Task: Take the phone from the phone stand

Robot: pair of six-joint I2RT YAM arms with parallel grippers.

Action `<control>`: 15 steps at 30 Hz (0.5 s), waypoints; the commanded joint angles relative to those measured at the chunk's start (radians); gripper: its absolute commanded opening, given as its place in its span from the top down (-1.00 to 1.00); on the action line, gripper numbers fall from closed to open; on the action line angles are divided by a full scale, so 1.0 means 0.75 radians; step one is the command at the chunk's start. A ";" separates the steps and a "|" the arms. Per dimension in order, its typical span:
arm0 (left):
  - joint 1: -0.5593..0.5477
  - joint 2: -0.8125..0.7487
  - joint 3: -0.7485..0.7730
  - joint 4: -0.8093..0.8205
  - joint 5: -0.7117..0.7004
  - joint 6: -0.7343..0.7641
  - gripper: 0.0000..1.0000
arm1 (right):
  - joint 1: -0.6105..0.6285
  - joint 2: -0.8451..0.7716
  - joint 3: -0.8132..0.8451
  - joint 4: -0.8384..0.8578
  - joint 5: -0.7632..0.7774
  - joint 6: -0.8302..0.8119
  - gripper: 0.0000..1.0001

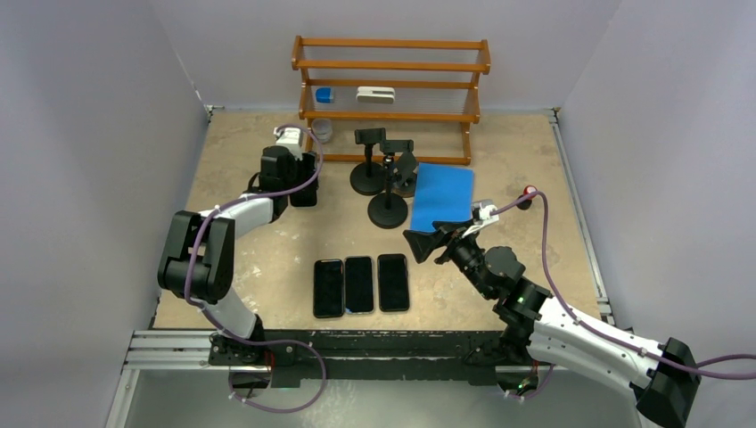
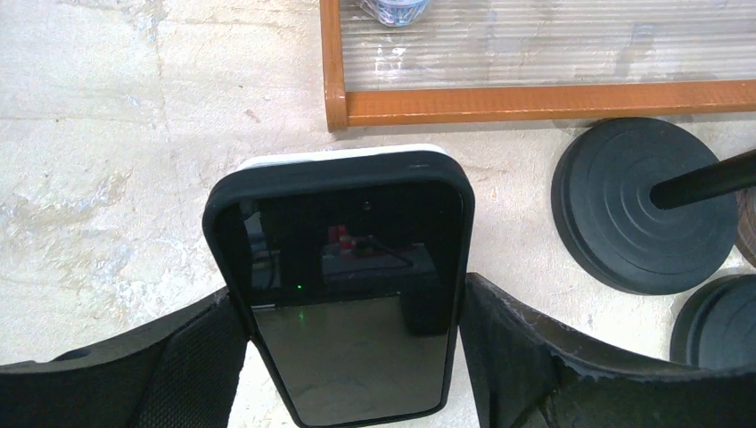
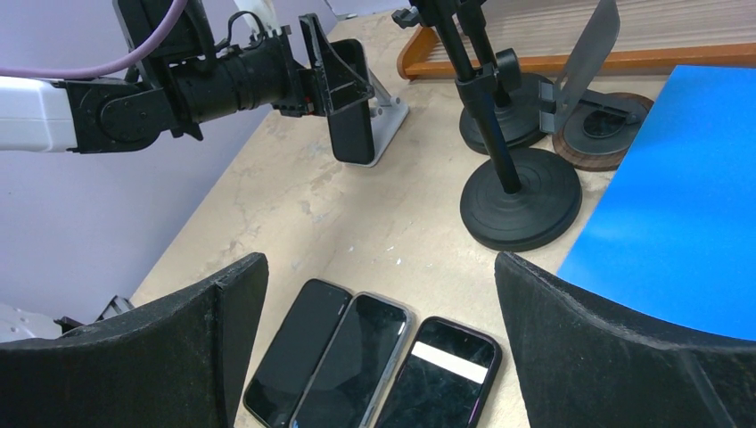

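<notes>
Your left claw (image 2: 352, 308) is at the far left of the counter (image 1: 267, 259), right at the phone (image 2: 343, 223). The phone is in a black case. It leans on the white stand (image 3: 390, 114), with its screen facing your left wrist camera. It does not look lifted off yet. I cannot see if its bottom end sits in the stand's lip.

The fingers (image 2: 508, 330) of the left claw sit on both sides of the phone, right up against its long edges. I cannot tell if they are squeezing it or only lying next to it.

Your right claw (image 3: 382, 267) hangs over the middle of the counter. It is wide apart and has nothing in it. Below it, three other phones (image 1: 360, 283) lie flat in a row, side by side. They are well away from the stand.

I think you are at the grab step. The claw is in place, but the pull has not happened.

Next, make sure both fingers press the phone's edges evenly, so it does not twist. Then lift it up and away from the stand, toward you. Go slow. The stand looks light and may come up with the phone or tip over. If it does, your right claw is free to hold it down.

The wooden rack (image 2: 535, 100) and a black round stand base (image 2: 624, 205) are near the phone, on its far side and to its right. Pull back from them, not toward them.
</notes>
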State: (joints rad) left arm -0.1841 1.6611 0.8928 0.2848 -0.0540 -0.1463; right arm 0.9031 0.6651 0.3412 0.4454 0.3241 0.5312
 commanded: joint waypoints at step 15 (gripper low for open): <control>-0.002 -0.170 -0.010 0.034 0.045 -0.045 0.17 | 0.007 -0.027 0.003 0.026 0.042 -0.011 -0.96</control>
State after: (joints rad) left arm -0.1841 1.6421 0.8864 0.2699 -0.0395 -0.1574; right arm 0.9031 0.6643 0.3408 0.4454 0.3309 0.5316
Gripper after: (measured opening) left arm 0.746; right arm 0.983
